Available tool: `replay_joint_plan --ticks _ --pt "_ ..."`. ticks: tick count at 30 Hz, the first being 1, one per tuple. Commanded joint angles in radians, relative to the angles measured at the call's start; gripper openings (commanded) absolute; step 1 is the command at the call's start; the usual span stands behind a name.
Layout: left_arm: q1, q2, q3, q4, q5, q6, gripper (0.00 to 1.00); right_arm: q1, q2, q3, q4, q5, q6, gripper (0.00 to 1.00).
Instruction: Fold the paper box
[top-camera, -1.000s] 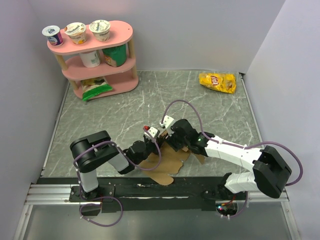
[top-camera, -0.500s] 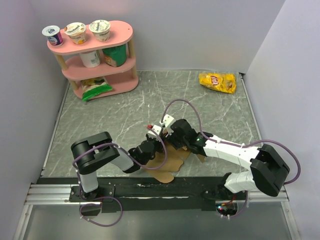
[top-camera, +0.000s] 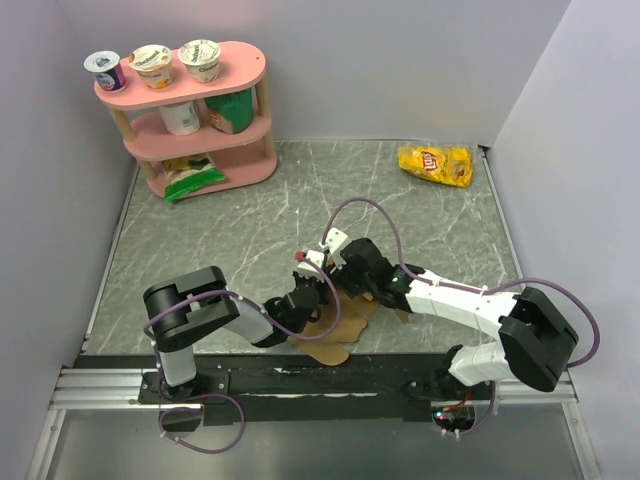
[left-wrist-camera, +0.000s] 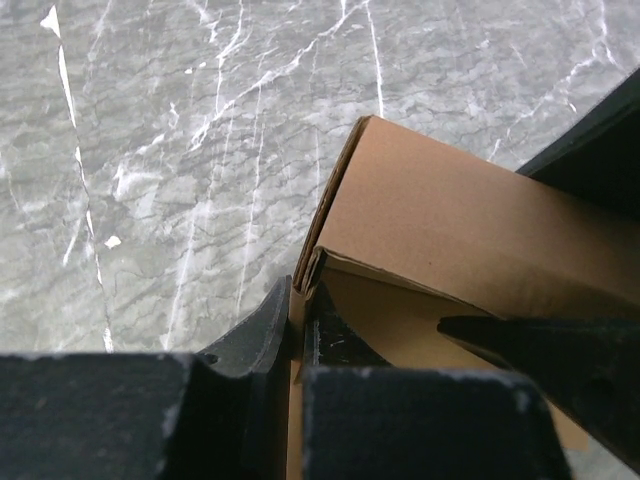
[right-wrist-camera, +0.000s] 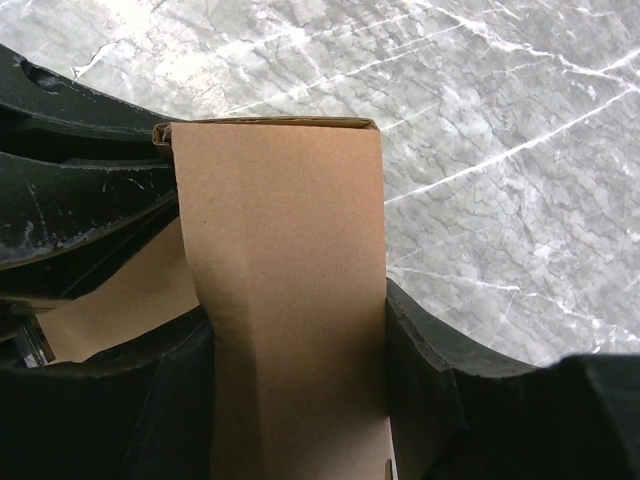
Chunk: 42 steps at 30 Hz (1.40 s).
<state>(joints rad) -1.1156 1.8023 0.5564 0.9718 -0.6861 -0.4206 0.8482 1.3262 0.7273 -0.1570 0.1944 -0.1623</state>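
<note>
Starting close in, on the left wrist view: got the left gripper (left-wrist-camera: 297, 322) squeezed almost fully together on a thin cardboard edge of the paper box (left-wrist-camera: 450, 225), one finger (left-wrist-camera: 262, 322) outside the wall and the other tucked inside. Can see a raised brown panel just ahead of those tips, running off to their right.

Over to the right wrist view: got the right gripper (right-wrist-camera: 297, 315) about half spread, with a folded strip of the same box running straight up between its fingers (right-wrist-camera: 420, 360) and filling the gap. Looks like both pads touching the strip's sides, though hard to be sure on the left one, all dark over there. Can also make out black bits of the other arm just left of the strip.

From overhead: both grippers nose to nose over the box, with the rest of the sheet lying flat on the grey marble table (top-camera: 250, 220) beneath the fingertips and one rounded flap poking out on the near side.

Further out: yellow chip bag (top-camera: 435, 163) well beyond the right gripper, off to its right. Pink shelf (top-camera: 262, 70) well beyond the left gripper, off to its left, carrying three yogurt cups (top-camera: 152, 64) up top, a white cup (top-camera: 182, 116) and green tub (top-camera: 231, 110) on the middle tier, and a green bag (top-camera: 190, 178) at the bottom.
</note>
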Motion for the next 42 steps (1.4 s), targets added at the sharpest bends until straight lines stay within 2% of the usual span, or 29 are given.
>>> replay_joint_plan --ticks 1,5,6,9,11,13,15,20,23,24,26,27,29,30,33,36,40,42 --pt "0.025 0.003 -0.059 0.040 -0.078 0.048 0.02 0.006 -0.001 -0.014 -0.050 0.016 0.027 0.49" --pt "0.004 0.008 -0.087 0.163 0.068 0.112 0.08 0.006 -0.007 -0.006 -0.058 0.002 0.029 0.55" --pt "0.002 0.006 -0.090 0.171 0.079 0.106 0.11 0.006 -0.008 -0.005 -0.062 0.002 0.029 0.62" --pt "0.002 0.002 -0.075 0.110 0.036 0.073 0.10 0.006 -0.041 -0.002 -0.072 -0.004 0.038 0.83" --pt "0.003 0.005 -0.066 0.050 0.005 0.068 0.08 0.005 -0.065 -0.002 -0.082 -0.021 0.047 0.87" --pt "0.002 0.003 -0.059 0.010 -0.023 0.063 0.06 0.005 -0.117 -0.006 -0.098 -0.030 0.061 0.96" --pt "0.002 -0.003 -0.069 0.001 -0.029 0.059 0.07 0.006 -0.180 -0.011 -0.116 -0.032 0.076 0.99" --pt "0.003 -0.029 -0.053 -0.099 -0.073 0.040 0.07 0.009 -0.335 -0.022 -0.164 -0.058 0.119 1.00" --pt "0.002 -0.043 -0.033 -0.149 -0.095 0.040 0.18 0.009 -0.419 -0.029 -0.182 -0.066 0.156 1.00" --pt "0.000 -0.049 -0.030 -0.154 -0.093 0.040 0.30 0.009 -0.452 -0.032 -0.187 -0.059 0.161 1.00" --pt "-0.001 -0.078 -0.041 -0.156 -0.081 0.043 0.42 0.008 -0.470 -0.017 -0.211 -0.009 0.228 1.00" --pt "-0.004 -0.089 -0.044 -0.166 -0.075 0.040 0.52 0.008 -0.479 -0.009 -0.234 0.002 0.240 1.00" --pt "-0.010 -0.132 -0.055 -0.166 -0.052 0.048 0.60 0.008 -0.486 0.021 -0.254 0.049 0.286 1.00" --pt "-0.013 -0.145 -0.070 -0.165 -0.047 0.057 0.69 0.006 -0.486 0.033 -0.268 0.063 0.297 1.00" --pt "-0.024 -0.225 -0.093 -0.212 -0.032 0.046 0.81 0.005 -0.475 0.073 -0.276 0.138 0.363 1.00" --pt "-0.032 -0.334 -0.134 -0.255 0.015 0.043 0.90 0.002 -0.457 0.080 -0.228 0.204 0.400 1.00" --pt "-0.033 -0.548 -0.182 -0.358 0.109 0.023 0.97 -0.006 -0.421 0.090 -0.167 0.269 0.422 1.00" --pt "-0.032 -0.651 -0.191 -0.428 0.173 0.031 0.97 -0.006 -0.395 0.100 -0.151 0.275 0.425 0.99"
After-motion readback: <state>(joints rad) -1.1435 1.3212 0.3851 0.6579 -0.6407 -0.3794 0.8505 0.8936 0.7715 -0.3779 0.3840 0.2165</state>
